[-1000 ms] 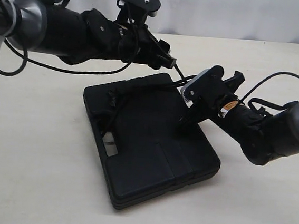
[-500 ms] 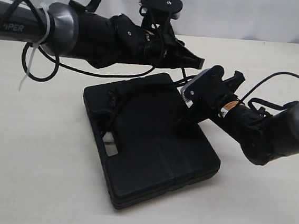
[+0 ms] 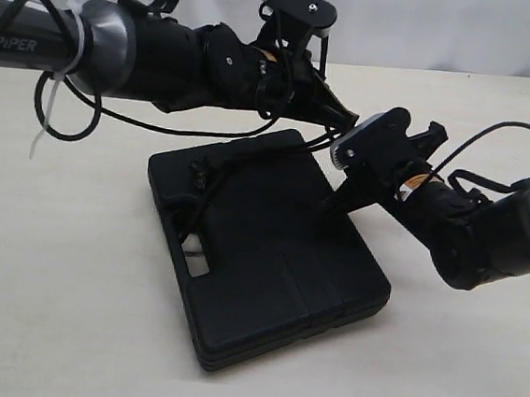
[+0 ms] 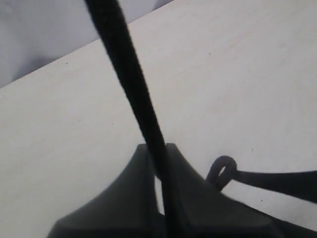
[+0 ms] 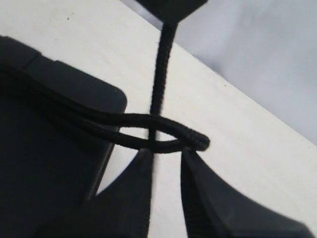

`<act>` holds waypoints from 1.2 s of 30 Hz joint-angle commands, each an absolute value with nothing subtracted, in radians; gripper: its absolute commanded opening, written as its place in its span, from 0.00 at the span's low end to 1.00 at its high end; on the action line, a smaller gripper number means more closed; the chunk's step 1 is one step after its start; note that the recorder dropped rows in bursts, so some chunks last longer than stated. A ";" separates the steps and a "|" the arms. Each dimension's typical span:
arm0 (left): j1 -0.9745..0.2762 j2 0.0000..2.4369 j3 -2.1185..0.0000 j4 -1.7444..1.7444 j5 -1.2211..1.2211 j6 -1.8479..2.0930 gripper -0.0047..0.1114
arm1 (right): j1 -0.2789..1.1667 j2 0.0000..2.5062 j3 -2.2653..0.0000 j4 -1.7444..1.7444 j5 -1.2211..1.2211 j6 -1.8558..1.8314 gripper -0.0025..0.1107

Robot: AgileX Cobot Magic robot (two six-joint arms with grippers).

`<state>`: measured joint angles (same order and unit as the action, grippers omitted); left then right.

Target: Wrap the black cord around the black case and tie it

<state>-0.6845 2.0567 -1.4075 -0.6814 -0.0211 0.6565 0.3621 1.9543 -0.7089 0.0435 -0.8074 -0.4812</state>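
Past the black case (image 3: 267, 274) edge, left gripper (image 3: 349, 120) pinches cord (image 4: 130, 84).

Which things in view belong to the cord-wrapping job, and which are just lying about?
Job: long thin black braided cord; flat black moulded plastic case; left tool, shut on the cord; right tool, jaws apart.
Just there: pale tabletop; white backdrop; white plastic zip tie on the left arm; smooth black arm cable.

Soft even light, faint shadows, black cord (image 4: 133, 94) blurred in wrist views
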 commanded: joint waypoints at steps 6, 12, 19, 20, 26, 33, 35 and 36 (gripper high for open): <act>-0.686 1.937 -1.410 -0.663 -0.034 0.739 0.04 | 0.364 1.863 -0.659 0.090 -0.830 -0.448 0.37; -0.686 1.865 -1.410 -0.663 -0.034 0.770 0.04 | 0.364 1.859 -0.660 0.090 -0.830 -0.396 0.37; -0.686 1.838 -1.410 -0.663 -0.010 0.813 0.04 | 0.364 1.808 -0.660 0.067 -0.816 -0.226 0.37; -0.686 1.838 -1.410 -0.663 -0.008 0.825 0.04 | 0.364 1.796 -0.660 0.055 -0.805 -0.207 0.37; -0.686 1.840 -1.410 -0.663 0.000 0.876 0.04 | 0.364 1.750 -0.660 -0.045 -0.758 -0.157 0.37; -0.686 1.840 -1.410 -0.663 0.014 1.027 0.04 | 0.364 1.744 -0.682 -0.138 -0.780 -0.043 0.37; -0.686 1.840 -1.410 -0.663 0.021 1.046 0.04 | 0.364 1.742 -0.711 -0.140 -0.777 0.068 0.37; -0.686 1.840 -1.410 -0.663 0.024 1.048 0.04 | 0.364 1.747 -0.727 -0.154 -0.773 0.115 0.37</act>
<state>-0.6861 1.8552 -1.4075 -0.6630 0.0320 1.0201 0.3621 1.7564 -0.6941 -0.1252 -0.7606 0.0000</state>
